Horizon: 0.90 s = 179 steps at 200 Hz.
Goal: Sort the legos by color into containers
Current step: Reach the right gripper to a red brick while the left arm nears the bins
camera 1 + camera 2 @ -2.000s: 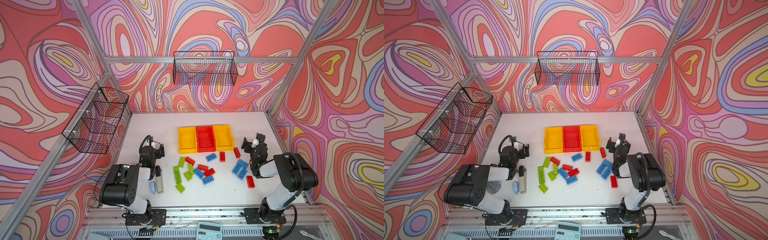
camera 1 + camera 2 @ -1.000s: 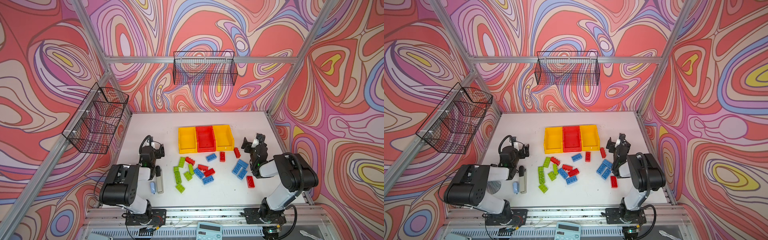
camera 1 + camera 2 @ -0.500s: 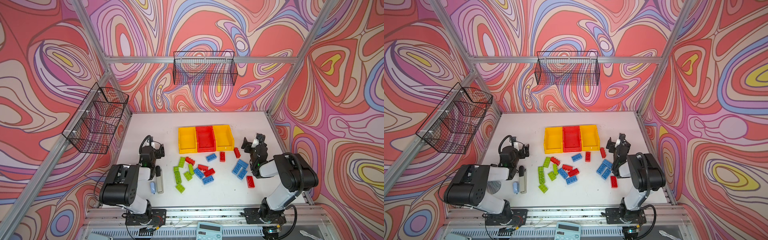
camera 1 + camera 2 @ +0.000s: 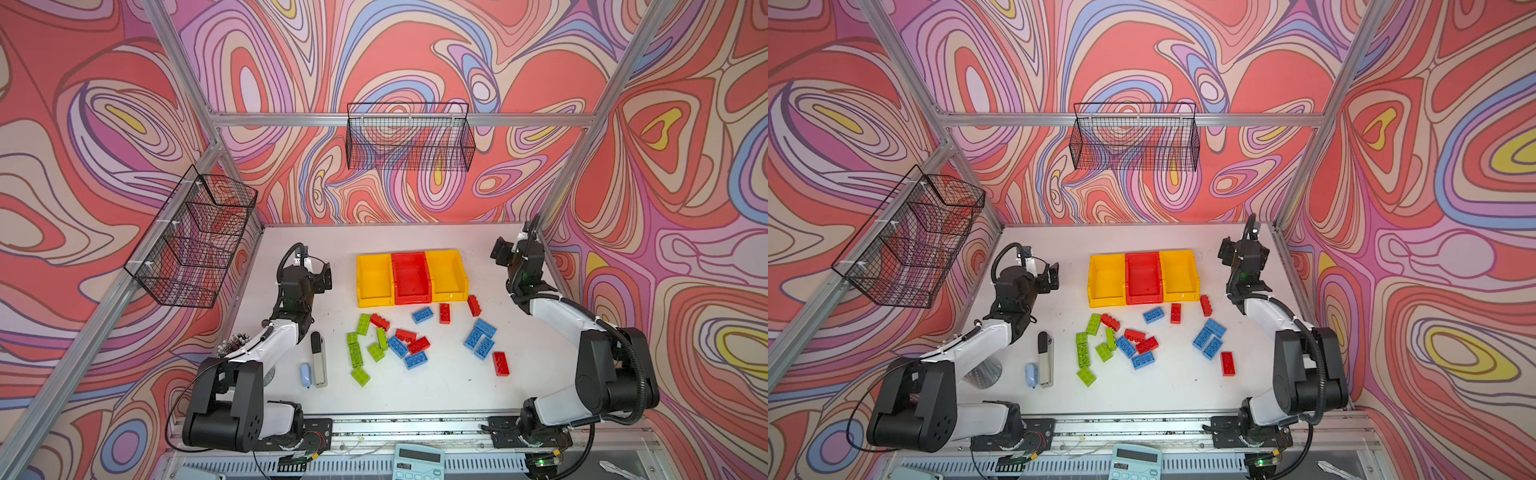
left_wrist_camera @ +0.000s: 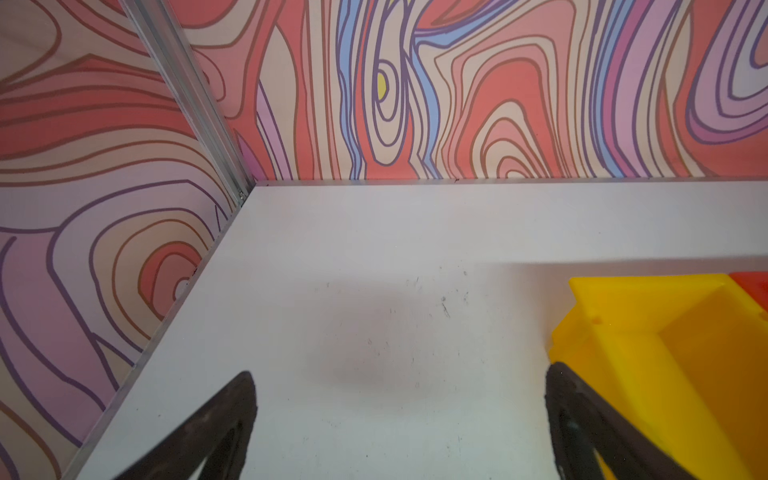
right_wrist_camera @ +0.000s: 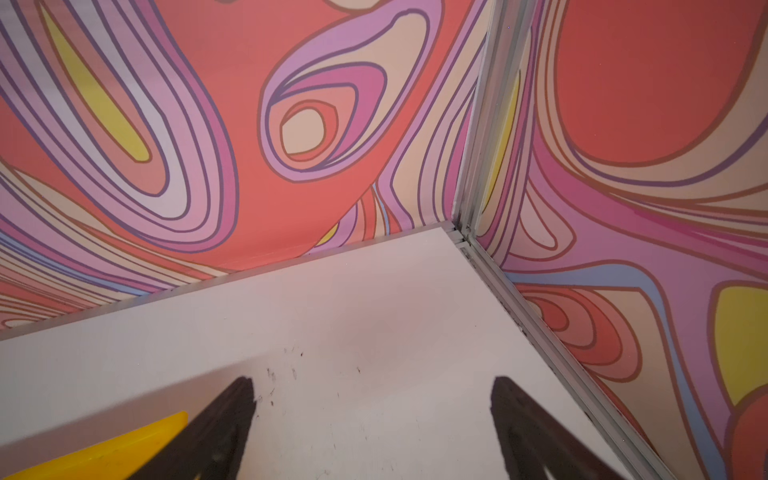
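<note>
All three containers stand in a row on the white table (image 4: 415, 399), and every one is bare inside. The red container (image 4: 411, 276) has the middle spot, touching a yellow container (image 4: 374, 279) on its left-arm side and a second yellow container (image 4: 446, 274) on its right-arm side.

Not one brick is binned. The legos (image 4: 1154, 315) lie loose on the table, all on the arm-base side of the red container. The green legos (image 4: 356, 355) bunch together toward its left-arm side, six by my count. The red legos (image 4: 405, 335) and blue legos (image 4: 397, 347) mingle just beside them, straight out from the red container. Three more blue ones huddle against each other off toward its right-arm side. One red brick lies beyond those, the farthest of the lot from the red container.

The left gripper (image 4: 322, 276) hangs over the table just past the first yellow container, about level with the red container. Its jaws are spread wide. In the left wrist view its fingers (image 5: 237, 399) frame only bare table, with the yellow wall right beside one of them.

The right gripper (image 4: 501, 251) is up beyond the second yellow container, well apart from the red container and near the back corner. Its jaws are released too. In the right wrist view its fingers (image 6: 237, 399) have nothing between them.

A grey-and-black pen-like stick (image 4: 318, 359) and a small pale blue thing (image 4: 306, 375) lie side by side beyond the green legos, well off from the red container.
</note>
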Each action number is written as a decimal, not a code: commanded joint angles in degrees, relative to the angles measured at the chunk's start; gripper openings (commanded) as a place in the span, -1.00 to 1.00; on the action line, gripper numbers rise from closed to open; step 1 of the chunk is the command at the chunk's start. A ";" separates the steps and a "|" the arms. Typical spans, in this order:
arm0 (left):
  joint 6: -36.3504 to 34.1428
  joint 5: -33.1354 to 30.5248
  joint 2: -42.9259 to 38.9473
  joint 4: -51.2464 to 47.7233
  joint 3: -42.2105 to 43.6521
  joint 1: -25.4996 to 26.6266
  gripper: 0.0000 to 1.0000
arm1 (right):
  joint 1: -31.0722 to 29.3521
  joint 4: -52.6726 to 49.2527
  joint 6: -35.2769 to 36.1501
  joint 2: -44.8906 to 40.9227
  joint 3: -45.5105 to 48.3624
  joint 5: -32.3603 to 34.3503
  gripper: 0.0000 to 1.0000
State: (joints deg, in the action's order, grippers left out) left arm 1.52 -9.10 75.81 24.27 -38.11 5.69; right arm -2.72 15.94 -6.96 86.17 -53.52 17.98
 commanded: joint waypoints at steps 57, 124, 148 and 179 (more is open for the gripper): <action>7.97 1.65 -4.48 -29.29 -14.92 17.27 1.00 | -0.40 -33.11 -7.50 -3.34 -1.98 -11.11 0.40; 15.53 -0.21 -6.59 -32.25 -14.54 36.39 1.00 | -3.58 -36.24 -11.79 -8.43 5.48 -15.24 0.36; 16.91 -0.13 -5.88 -33.19 -15.60 37.89 1.00 | -4.09 -35.62 -12.19 -6.55 6.23 -17.10 0.36; 17.64 0.27 -5.23 -35.82 -18.77 37.99 1.00 | -4.79 -35.79 -12.95 -2.08 5.35 -18.82 0.29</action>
State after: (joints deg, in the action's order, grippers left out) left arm 17.23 -7.88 70.57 -8.45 -53.10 43.68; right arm -6.76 -18.92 -18.57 80.95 -47.92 1.26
